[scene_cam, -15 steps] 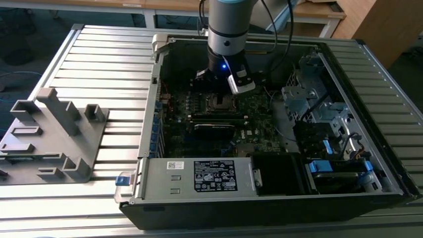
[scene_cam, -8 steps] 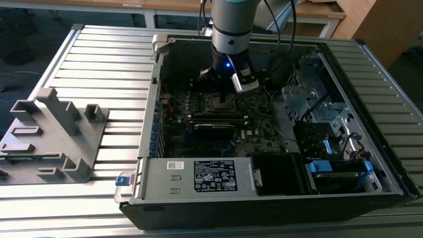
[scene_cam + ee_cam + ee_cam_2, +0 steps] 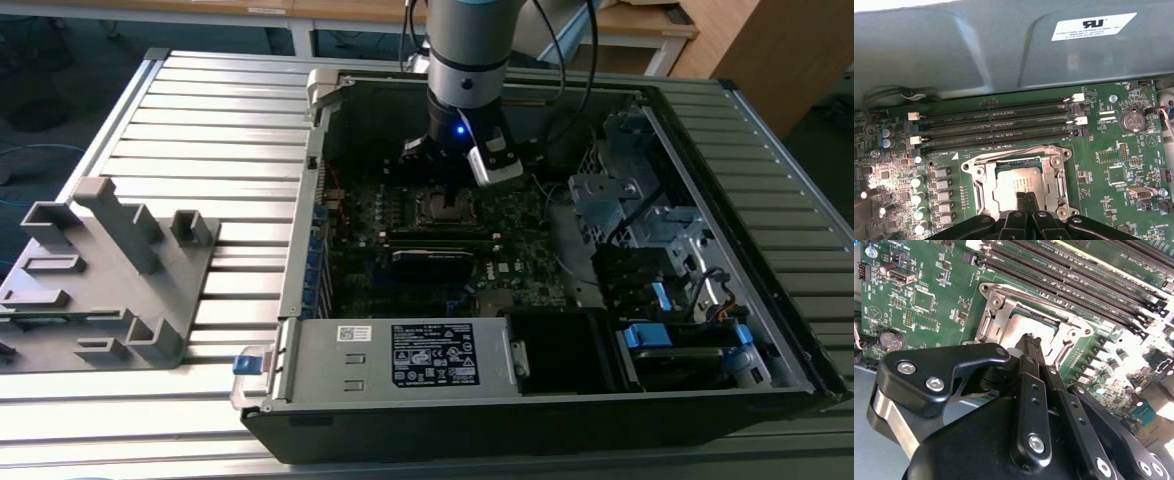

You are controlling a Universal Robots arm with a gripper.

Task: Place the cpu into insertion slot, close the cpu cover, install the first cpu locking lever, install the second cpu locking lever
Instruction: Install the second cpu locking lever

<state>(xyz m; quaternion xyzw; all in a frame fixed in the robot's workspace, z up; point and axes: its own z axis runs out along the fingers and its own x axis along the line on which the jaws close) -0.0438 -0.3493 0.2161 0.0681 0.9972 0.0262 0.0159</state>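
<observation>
First wrist view, closest thing to you is the gripper. Its two fingers are pinched together with nothing between them, tips hovering right over the near edge of the cpu. I can't tell whether they're actually touching the metal or just above it. The second wrist view shows the same: closed tips sitting over the chip.

The cpu is in the slot, lying flat with its silver face up. It's square, so there's no real long axis. Its edges run parallel to the long black memory slots behind it.

My read on handling: it's light, thin and stiff, and that smooth lid looks slippery, so you'd only ever take it by two opposite edges. The underside and the socket contacts are the fragile bit, so don't drag it or press on it.

The cover looks folded down flat around the chip, with its window framing the silver face. It's thin sheet metal, springy, and pivots on one edge, so pushing it off-centre would probably twist it. I can see thin wire bits along the socket's sides, but I can't tell from here if either lever is latched.

Past the memory slots the green board ends at the grey case wall. In the exterior view the arm comes straight down into the open case, with the gripper right above the socket.
</observation>
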